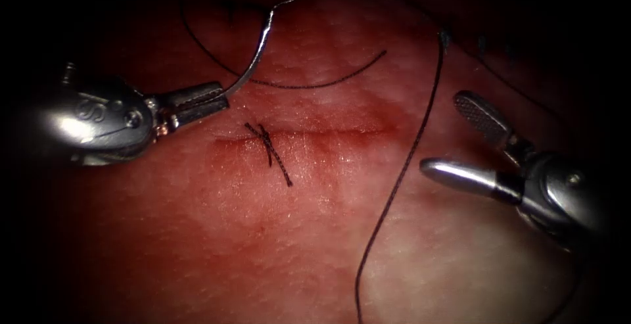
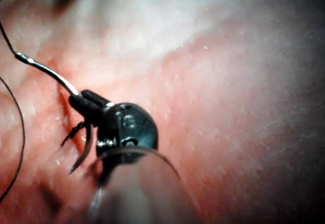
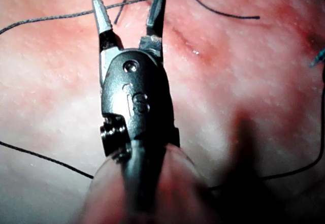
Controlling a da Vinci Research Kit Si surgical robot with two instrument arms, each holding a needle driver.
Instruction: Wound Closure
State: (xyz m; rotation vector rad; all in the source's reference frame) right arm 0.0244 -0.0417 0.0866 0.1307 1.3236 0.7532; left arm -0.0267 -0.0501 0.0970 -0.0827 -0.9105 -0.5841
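My left arm's tool (image 1: 220,97), a polished steel needle driver with ridged jaws, is clamped on the curved silver needle (image 1: 255,60) partway along its arc. The tail side of the curve rises free above the tissue, not in it, on the far side of the cut and toward its left end. In the left wrist view the same tool (image 2: 81,101) pinches the needle (image 2: 48,71), whose bright wire runs out to where the thread joins it.

My right arm's tool (image 1: 453,137) has its two jaws spread wide — one cross-hatched on its inner face, one smooth and rounded — and holds nothing. It sits right of the cut. The right wrist view shows those jaws (image 3: 129,16) parted over the tissue.

The thin dark braided thread (image 1: 401,179) leaves the needle's tail, arcs across the far side and drops in a long line toward me between the cut and the right tool.

The moist, pink-red, finely pored tissue (image 1: 296,245) glistens. Its cut (image 1: 315,133) is a shallow horizontal crease — redder along its edges — crossed by a knotted dark stitch with short cut ends (image 1: 269,153).
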